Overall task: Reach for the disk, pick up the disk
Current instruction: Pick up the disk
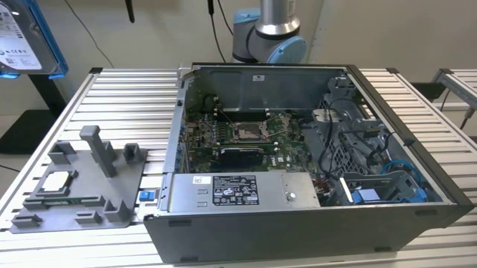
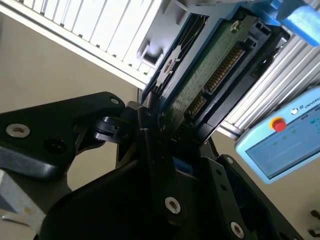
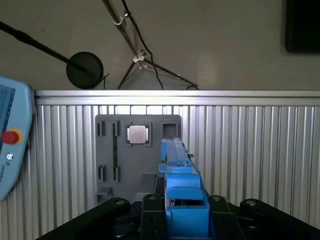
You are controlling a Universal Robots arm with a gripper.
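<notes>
The disk (image 1: 22, 39) hangs in the air at the exterior view's upper left, its white label facing the camera and blue rails along its edges. In the first wrist view the disk (image 3: 179, 182) stands edge-on between the black fingers of my gripper (image 3: 181, 202), which is shut on it, high above the grey fixture plate (image 3: 107, 150). The second wrist view shows the green circuit-board side of the disk (image 2: 212, 65) rising out of the gripper (image 2: 162, 122).
The open computer case (image 1: 298, 237) fills the middle of the slatted table (image 1: 127, 106), with a long grey box (image 1: 238, 190) along its near side. The fixture plate (image 1: 82, 190) carries a small square chip (image 1: 56, 181). A teach pendant (image 3: 10, 145) lies on the table.
</notes>
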